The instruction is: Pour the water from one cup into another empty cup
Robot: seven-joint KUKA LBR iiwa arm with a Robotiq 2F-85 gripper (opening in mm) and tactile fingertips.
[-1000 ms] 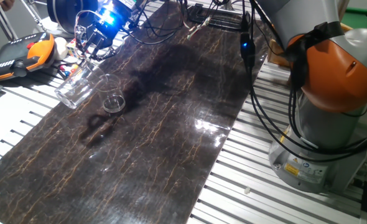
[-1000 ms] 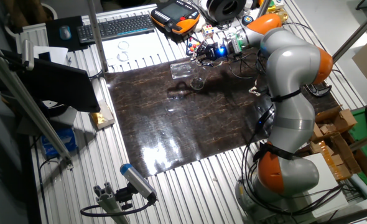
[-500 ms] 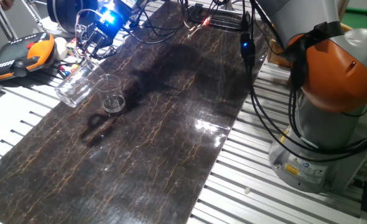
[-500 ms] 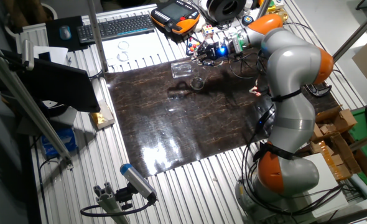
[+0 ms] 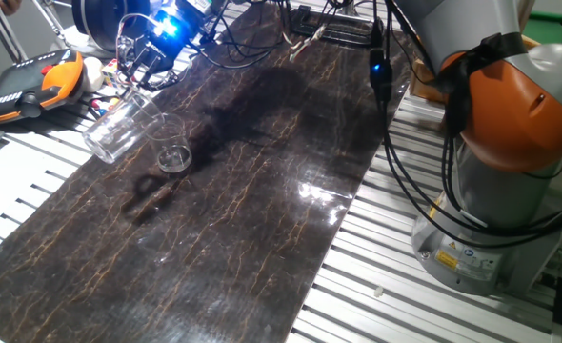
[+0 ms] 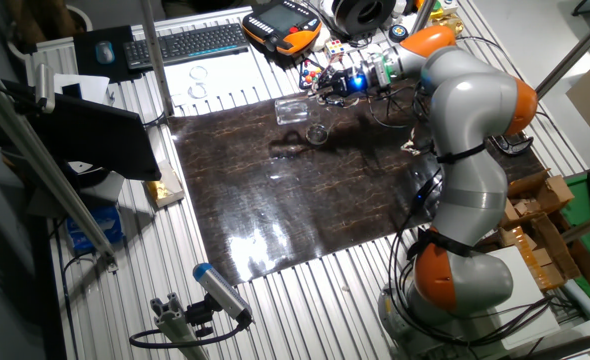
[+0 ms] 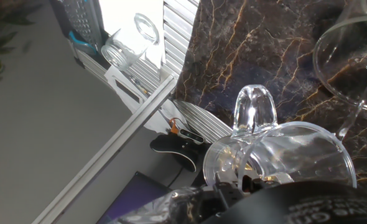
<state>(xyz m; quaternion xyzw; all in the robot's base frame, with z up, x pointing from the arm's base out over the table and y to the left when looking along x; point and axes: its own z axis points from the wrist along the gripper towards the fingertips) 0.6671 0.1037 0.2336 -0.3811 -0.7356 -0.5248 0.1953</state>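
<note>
**Tall tumbler tipped over short cup at far end of dark mat**

Landmark: dark marbled mat (image 5: 262,191) on slatted aluminium table (image 5: 376,276).

Nearest, at the mat's near right edge: grey and orange robot base (image 5: 500,162), black cables (image 5: 395,124) hanging beside it. Near and middle stretch of mat bare, glare patch toward its right edge.

Far left part of mat: shorter, wider clear cup (image 5: 173,148) upright on the mat, thick shiny base, rim open upward. Just beyond it, taller narrow clear tumbler (image 5: 122,129) held steeply tilted, base jutting past the mat's left edge over the bare slats, mouth end up at the gripper (image 5: 140,69) and beside the short cup's rim. Glass-to-glass contact: cannot tell. Water not discernible in either glass. In hand view, tall tumbler (image 7: 277,155) filling lower frame, handle pointing away, short cup's rim (image 7: 348,56) just right of it.

Gripper closed around the tall tumbler's upper wall, blue light on the wrist; fingers mostly hidden by glass and cables.

Off the mat's far left corner: orange and black teach pendant (image 5: 33,81). In the other fixed view, keyboard (image 6: 190,42) beyond the mat's far edge, small box (image 6: 160,190) off its left edge.
</note>
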